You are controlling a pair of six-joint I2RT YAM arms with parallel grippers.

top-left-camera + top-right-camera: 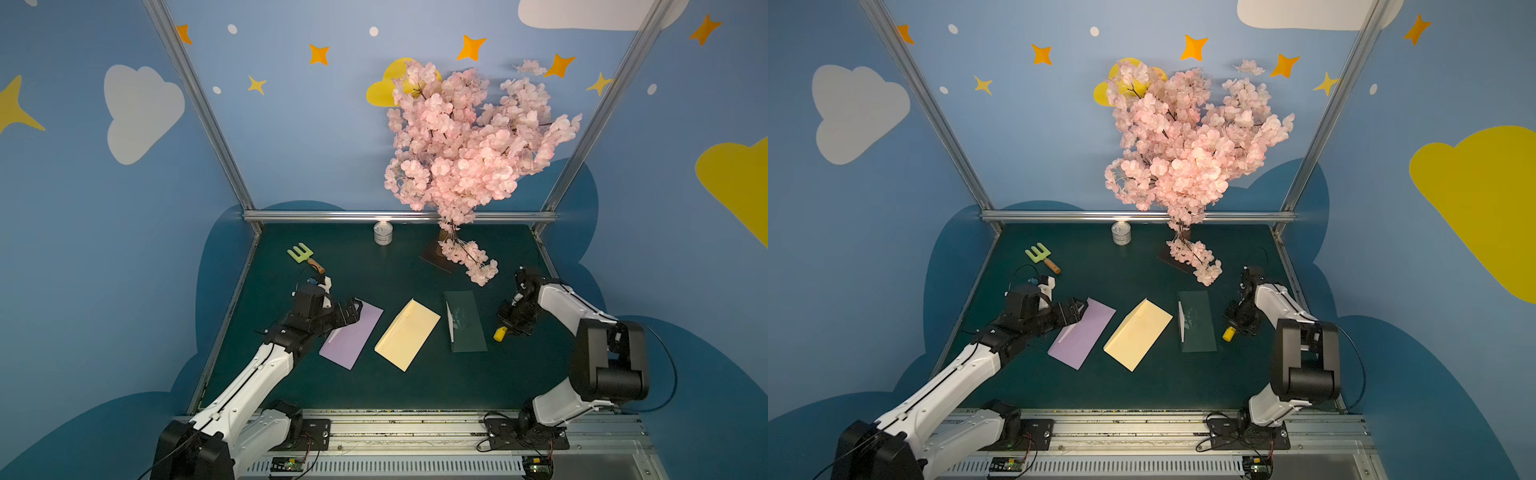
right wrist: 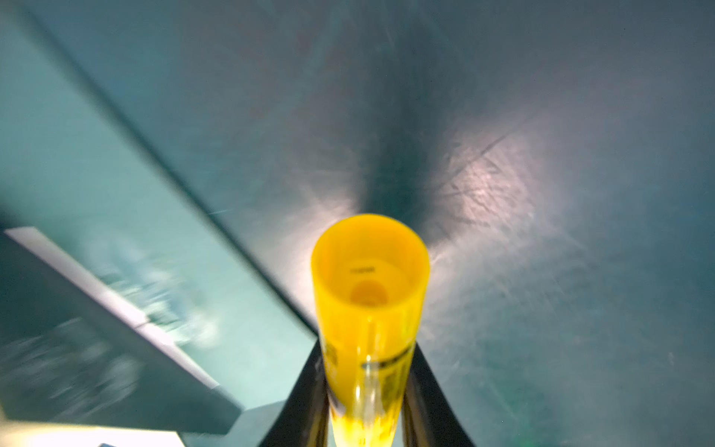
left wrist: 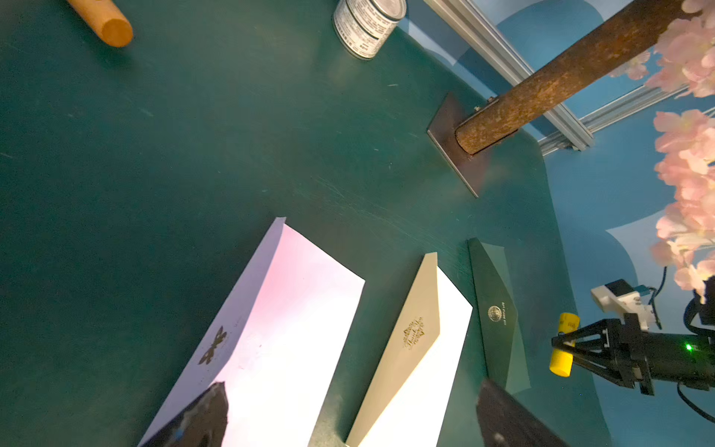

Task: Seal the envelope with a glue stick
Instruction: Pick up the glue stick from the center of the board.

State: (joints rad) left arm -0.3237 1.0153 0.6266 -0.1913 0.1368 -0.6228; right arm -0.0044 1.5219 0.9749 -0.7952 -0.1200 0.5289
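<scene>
Room: blue walls [image 1: 311, 124] painted with white and yellow clouds, orange and yellow stars; a silver metal frame [image 1: 399, 216] ran along the table's far edge and up its corners.
Surface: one dark green table [image 1: 374, 386], scuffed.
Tree: one pink blossom tree [image 1: 469, 141], standing on a flat base at the back.
Envelopes: three in a row, flaps open: purple envelope [image 1: 353, 338], cream envelope [image 1: 409, 334], dark green envelope [image 1: 467, 324].
Tin: one tin [image 1: 383, 233], upright by the far frame.
Rake: one green hand rake [image 1: 301, 254], wooden handle.
Left gripper [image 1: 355, 309]: jaws spread wide, holding nothing, over the purple envelope's far end.
Right gripper [image 3: 559, 340]: clamped tight around the glue stick.
Glue stick [image 1: 500, 333]: one, yellow, just beside the dark green envelope's right edge; whether it touched the table could not be told.
</scene>
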